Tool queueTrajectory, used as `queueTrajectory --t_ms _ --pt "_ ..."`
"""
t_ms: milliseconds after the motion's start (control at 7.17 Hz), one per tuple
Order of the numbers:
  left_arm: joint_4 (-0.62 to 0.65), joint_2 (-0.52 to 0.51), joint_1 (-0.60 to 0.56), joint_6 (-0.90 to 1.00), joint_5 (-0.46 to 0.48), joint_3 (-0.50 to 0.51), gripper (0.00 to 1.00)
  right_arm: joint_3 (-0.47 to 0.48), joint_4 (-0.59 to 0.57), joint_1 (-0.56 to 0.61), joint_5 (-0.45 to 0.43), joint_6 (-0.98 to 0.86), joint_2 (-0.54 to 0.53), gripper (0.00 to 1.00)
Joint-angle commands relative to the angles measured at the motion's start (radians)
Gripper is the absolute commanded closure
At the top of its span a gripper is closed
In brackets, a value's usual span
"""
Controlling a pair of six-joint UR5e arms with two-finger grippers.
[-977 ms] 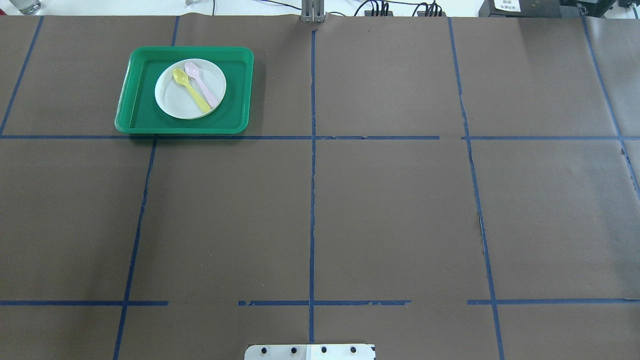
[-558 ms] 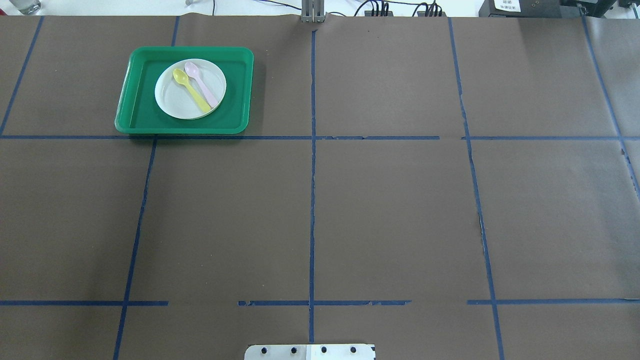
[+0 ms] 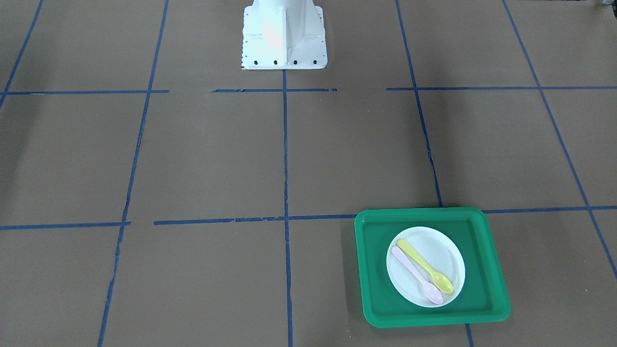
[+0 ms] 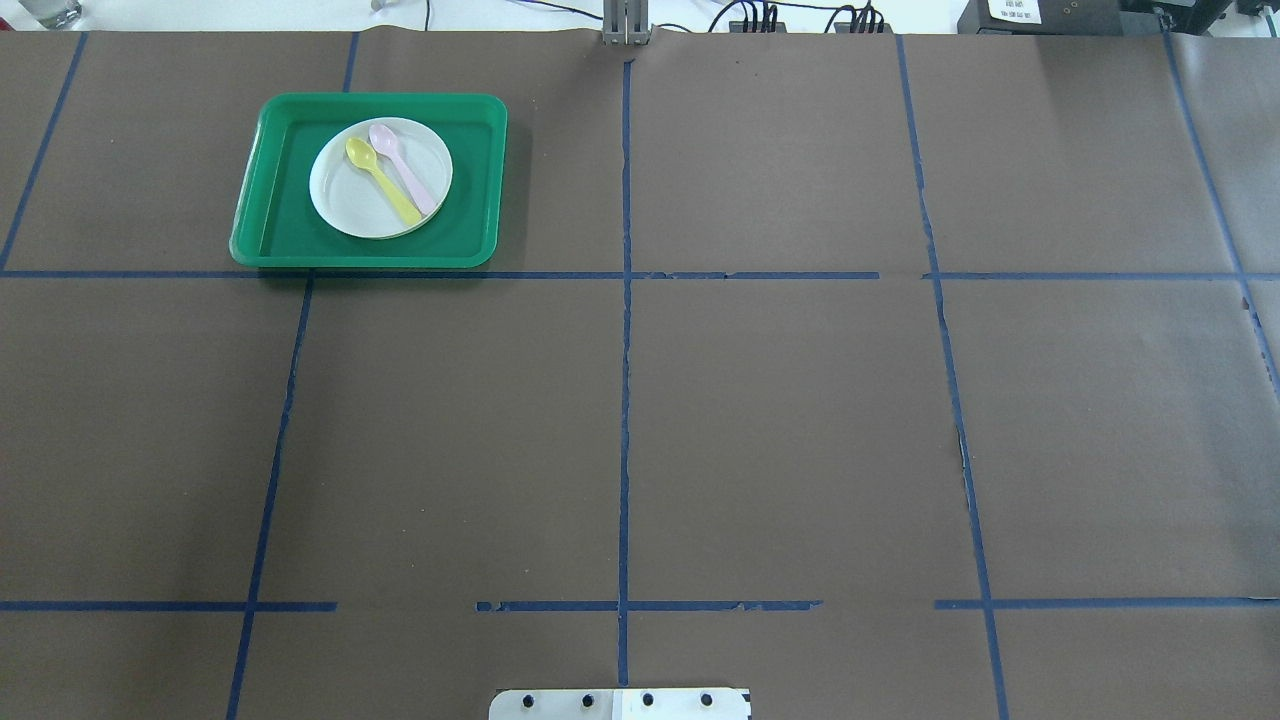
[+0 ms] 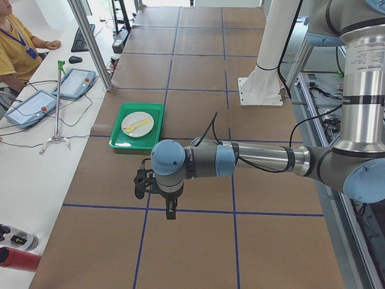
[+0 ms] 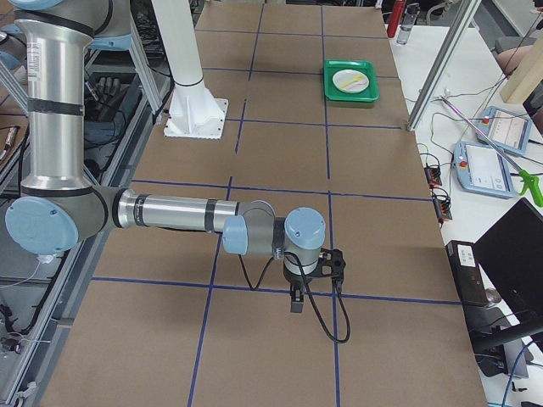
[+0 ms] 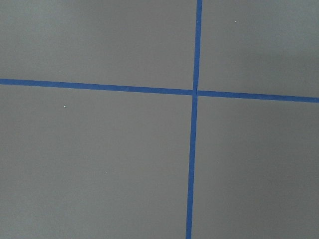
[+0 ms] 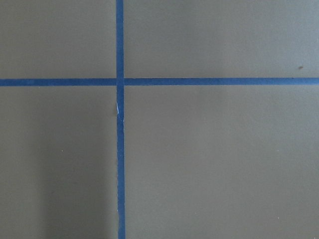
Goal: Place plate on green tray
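The left arm [image 5: 252,159] reaches out over the left end of the table [image 4: 800,450], with its tip pointing down. The left jaws look too small, so I cannot tell if they are wide or narrow. The green tray [image 4: 275,225] sits flat near the far edge, on the left half. The plate [image 4: 345,200] lies inside the tray, in the middle. A yellow spoon [image 4: 382,181] and a pink spoon [image 4: 403,168] lie side by side on the plate. The right arm [image 6: 170,212] reaches over the right end. I cannot tell about the right jaws either.
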Motion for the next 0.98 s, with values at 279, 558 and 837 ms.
queueTrajectory --t_ms 279,558,837 --pt "0.0 -0.008 0.001 -0.005 0.003 0.004 0.0 0.0 0.0 0.0 0.0 0.0 0.0 0.0" --pt "-0.019 -0.009 0.001 -0.005 0.003 0.009 0.0 0.0 0.0 0.0 0.0 0.0 0.0 0.0" --pt "-0.025 -0.011 0.001 -0.002 0.003 0.01 0.0 0.0 0.0 0.0 0.0 0.0 0.0 0.0"
